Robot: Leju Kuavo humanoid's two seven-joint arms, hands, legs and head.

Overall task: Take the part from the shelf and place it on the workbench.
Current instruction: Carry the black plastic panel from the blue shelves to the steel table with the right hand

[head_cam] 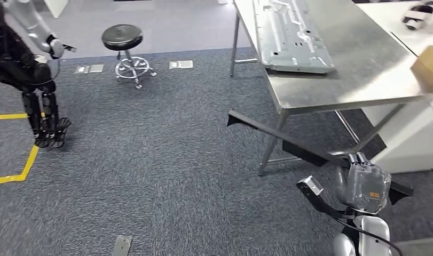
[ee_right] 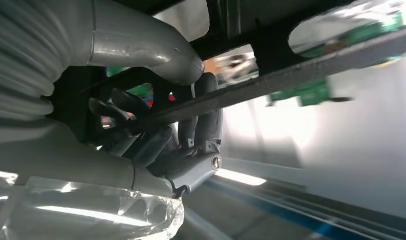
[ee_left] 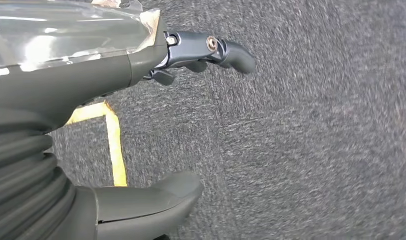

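The part is a long black flat bar that slants from above the carpet down to my right hand, low at the right of the head view. That hand grips it near one end; in the right wrist view the thumb and dark fingers wrap around the bar. The steel workbench stands just beyond, and the bar's free end sticks out past a leg over the open carpet. My left hand hangs over the carpet, fingers and thumb apart, holding nothing.
A grey pressed-metal panel lies on the bench, with a cardboard box at its right edge. A white cabinet stands behind the bench. A black stool, another robot and yellow floor tape are to the left.
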